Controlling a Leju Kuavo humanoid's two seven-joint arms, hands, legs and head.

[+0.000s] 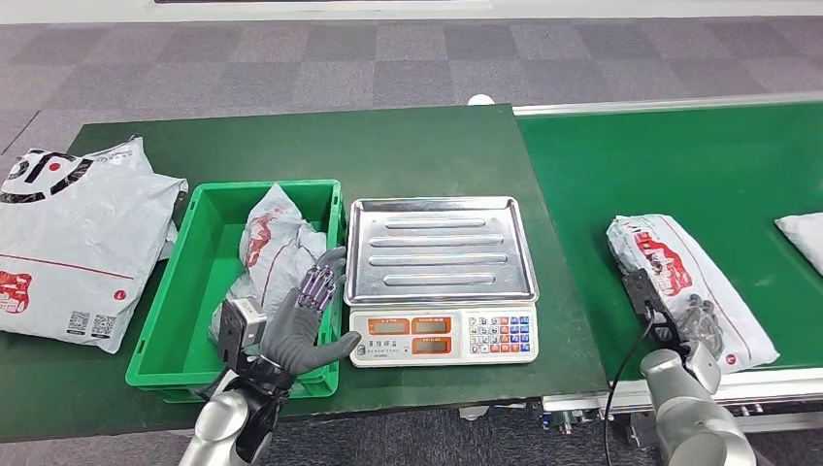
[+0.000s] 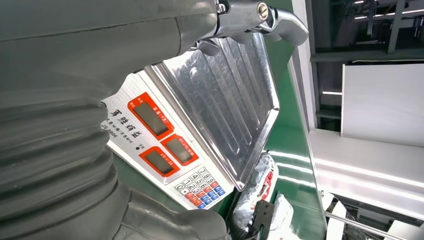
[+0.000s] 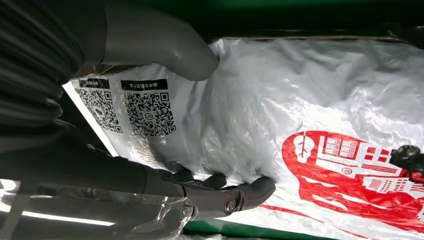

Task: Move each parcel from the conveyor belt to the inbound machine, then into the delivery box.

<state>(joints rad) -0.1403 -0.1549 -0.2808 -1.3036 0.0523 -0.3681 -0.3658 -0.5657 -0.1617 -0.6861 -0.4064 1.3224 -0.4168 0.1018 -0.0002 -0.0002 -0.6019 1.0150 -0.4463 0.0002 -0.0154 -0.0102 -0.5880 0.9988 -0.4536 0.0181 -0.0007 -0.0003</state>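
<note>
Parcel (image 1: 691, 282): crinkled grey poly bag w/ red print, right hand (image 3: 150, 125) fingers (image 3: 250, 192) holding it; left hand (image 1: 301, 325) fingers wide.

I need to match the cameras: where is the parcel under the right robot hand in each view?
Head view: parcel on the conveyor belt, right of the scale, right robot hand at its near end.
Left wrist view: same parcel beyond the scale's tray corner.
Right wrist view: parcel close up, fingers around it.
Shared landmark: its red print.

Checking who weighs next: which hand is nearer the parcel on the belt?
Right. The right hand is on the parcel, fingers around its edge; the left hand hovers by the green bin.
</note>
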